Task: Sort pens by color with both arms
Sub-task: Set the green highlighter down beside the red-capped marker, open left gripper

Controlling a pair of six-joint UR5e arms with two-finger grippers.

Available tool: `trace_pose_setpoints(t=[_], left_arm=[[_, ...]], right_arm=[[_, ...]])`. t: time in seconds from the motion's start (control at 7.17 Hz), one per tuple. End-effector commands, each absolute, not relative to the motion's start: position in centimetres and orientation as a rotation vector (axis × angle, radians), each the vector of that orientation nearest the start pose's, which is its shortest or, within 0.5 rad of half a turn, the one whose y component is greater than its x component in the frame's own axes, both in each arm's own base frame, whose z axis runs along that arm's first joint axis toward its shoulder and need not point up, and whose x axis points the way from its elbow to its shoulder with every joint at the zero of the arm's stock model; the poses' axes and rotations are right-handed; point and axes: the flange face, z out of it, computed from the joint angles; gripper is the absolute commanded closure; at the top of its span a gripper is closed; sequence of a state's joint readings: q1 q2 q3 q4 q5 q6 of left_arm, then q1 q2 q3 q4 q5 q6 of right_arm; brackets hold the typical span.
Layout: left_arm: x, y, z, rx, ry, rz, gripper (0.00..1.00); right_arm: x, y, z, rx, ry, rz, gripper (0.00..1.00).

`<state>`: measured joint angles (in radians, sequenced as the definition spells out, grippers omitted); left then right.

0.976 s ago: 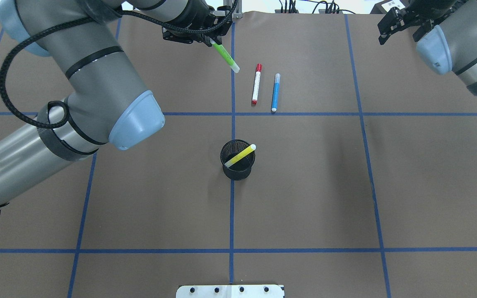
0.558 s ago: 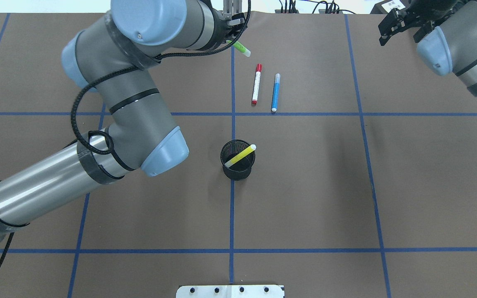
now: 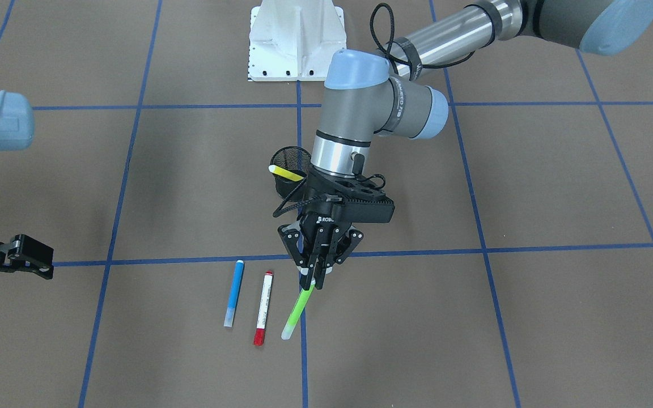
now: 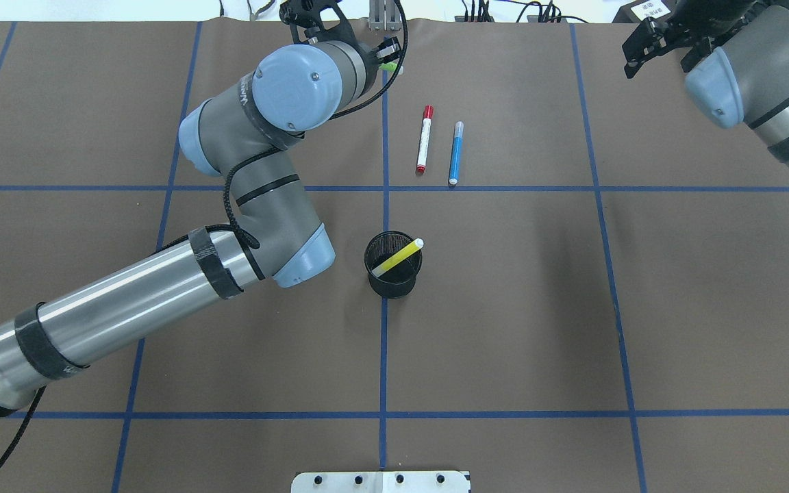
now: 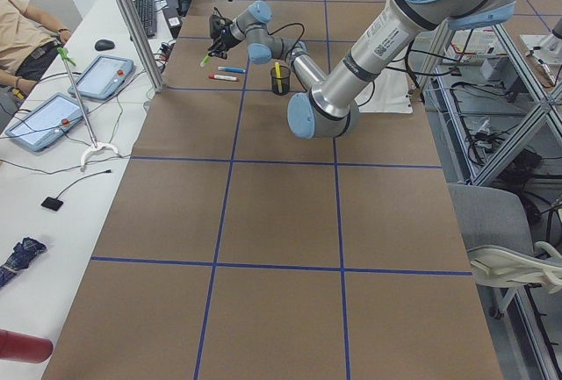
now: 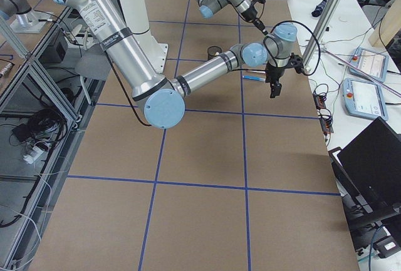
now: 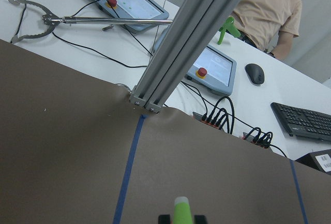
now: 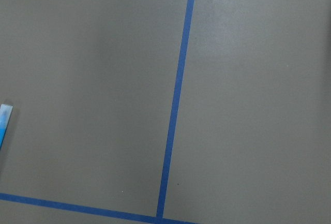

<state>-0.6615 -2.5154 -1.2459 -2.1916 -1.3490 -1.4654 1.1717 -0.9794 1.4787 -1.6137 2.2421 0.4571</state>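
My left gripper hangs well above the table, shut on the top of a green pen that slants down toward the table's far edge. From overhead the left gripper is mostly hidden under its wrist, with only a bit of the green pen showing. The white pen with red ends and the blue pen lie side by side on the mat. A yellow pen leans in the black mesh cup. My right gripper hovers open and empty at the far right corner.
The white pedestal base stands at the robot's side of the table. An aluminium post rises at the far edge, with tablets, cables and a seated person beyond. Blue tape lines cross the brown mat.
The left arm has swung its elbow and wrist toward the centre, and the green pen has tipped and moved toward the far edge. The right arm has barely moved.
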Motion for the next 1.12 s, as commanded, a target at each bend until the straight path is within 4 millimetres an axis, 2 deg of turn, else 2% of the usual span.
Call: trace_pose_setpoints(t=[0.0, 0.28, 0.98], left_arm=[[55.9, -62.6, 14.4, 0.663, 1.036, -0.627, 1.0], [57.8, -63.8, 18.1, 0.665, 1.032, -0.619, 1.0], [60.7, -61.1, 17.5, 0.676, 1.075, -0.545, 1.0]], right_arm=[[-21.3, -67.7, 35.3, 0.129, -0.776, -0.104, 0.01], [-21.8, -67.5, 35.5, 0.13, -0.764, -0.109, 0.01], [-23.0, -67.3, 35.5, 0.13, -0.752, -0.123, 0.01]])
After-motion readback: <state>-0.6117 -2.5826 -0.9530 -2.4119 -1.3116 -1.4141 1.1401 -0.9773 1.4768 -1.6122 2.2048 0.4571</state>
